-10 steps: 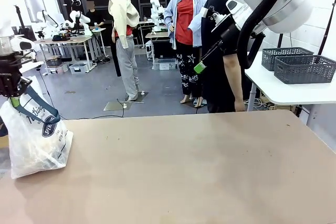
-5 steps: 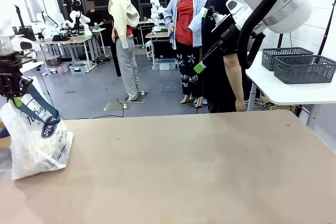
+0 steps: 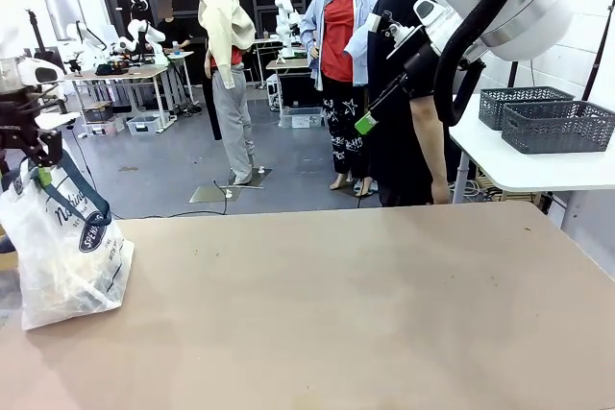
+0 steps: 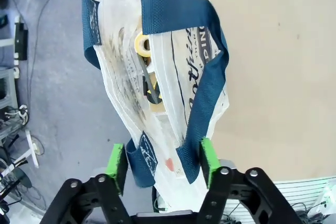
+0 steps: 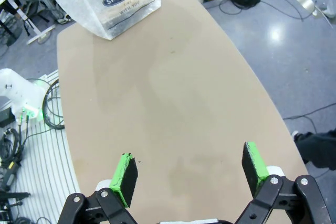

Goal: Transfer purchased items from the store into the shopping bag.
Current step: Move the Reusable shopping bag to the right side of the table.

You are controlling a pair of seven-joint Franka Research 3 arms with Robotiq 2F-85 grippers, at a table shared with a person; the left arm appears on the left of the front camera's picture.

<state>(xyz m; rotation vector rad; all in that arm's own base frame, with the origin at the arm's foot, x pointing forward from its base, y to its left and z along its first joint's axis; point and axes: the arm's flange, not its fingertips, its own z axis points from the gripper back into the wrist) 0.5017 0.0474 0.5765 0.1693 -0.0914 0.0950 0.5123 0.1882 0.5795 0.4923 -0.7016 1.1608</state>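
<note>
Left wrist view | left gripper point(image 4: 163, 160) spread wide, pads flanking the strap handles point(image 4: 202, 90) | shopping bag point(image 4: 157, 66) directly ahead, purchased items point(image 4: 147, 85) inside | right gripper point(image 5: 191, 174) wide, empty | transfer judged nearly complete.

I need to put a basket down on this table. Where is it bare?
Bare tabletop runs from the shopping bag at the robot's left edge to the far right edge. Crowded only by the bag, where the left gripper hangs over its handles.

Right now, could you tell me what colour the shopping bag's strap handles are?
Dark navy blue; the strap handles show best in the left wrist view.
</note>
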